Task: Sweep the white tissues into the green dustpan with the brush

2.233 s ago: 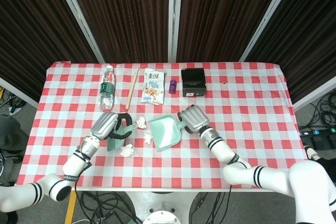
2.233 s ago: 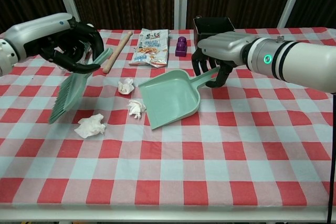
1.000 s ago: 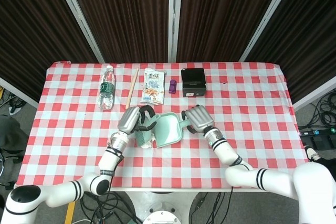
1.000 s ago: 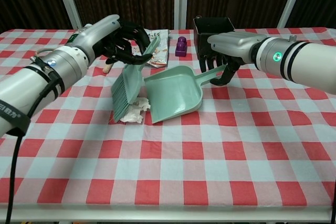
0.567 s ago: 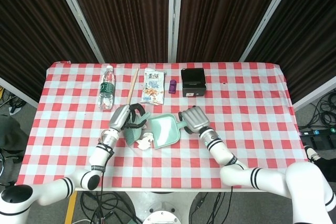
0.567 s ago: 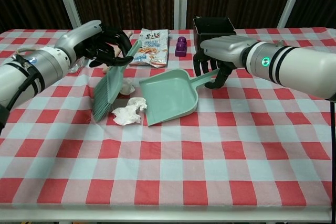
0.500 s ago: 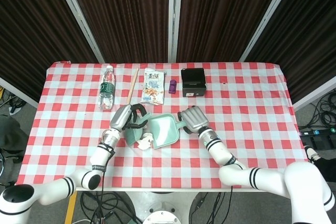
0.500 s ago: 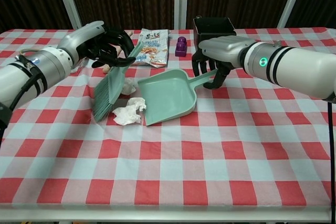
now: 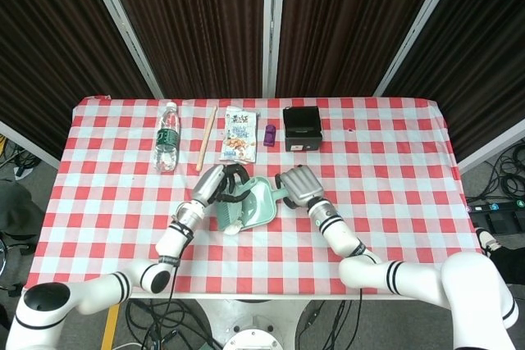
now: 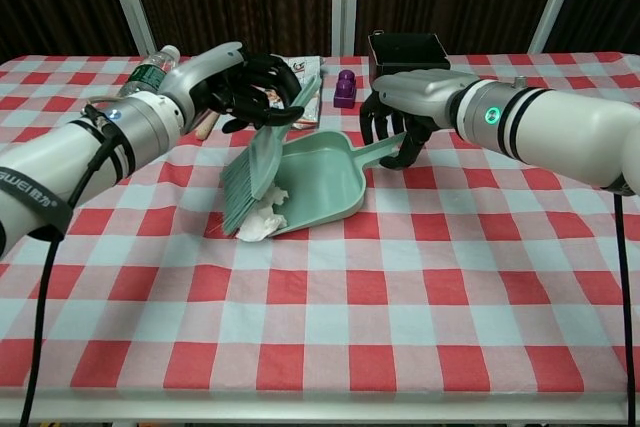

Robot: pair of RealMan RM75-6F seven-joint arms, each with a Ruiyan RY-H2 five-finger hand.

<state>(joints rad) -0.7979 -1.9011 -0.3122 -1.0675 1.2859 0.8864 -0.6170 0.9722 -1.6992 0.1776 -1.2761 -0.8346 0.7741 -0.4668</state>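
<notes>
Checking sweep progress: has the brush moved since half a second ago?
Yes. The brush moved right, away from the water bottle, onto the green dustpan mouth.

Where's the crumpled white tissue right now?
In the chest view the tissue lies left of centre at the dustpan mouth, right by the brush bristles.

Bright even light, sharp pics.

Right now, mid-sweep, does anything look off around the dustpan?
Only one thing: the white tissues sit bunched at the green dustpan's front lip, partly hanging over the edge onto the checked tablecloth, not fully inside. The brush in the left hand is against them; the right hand holds the handle.
</notes>
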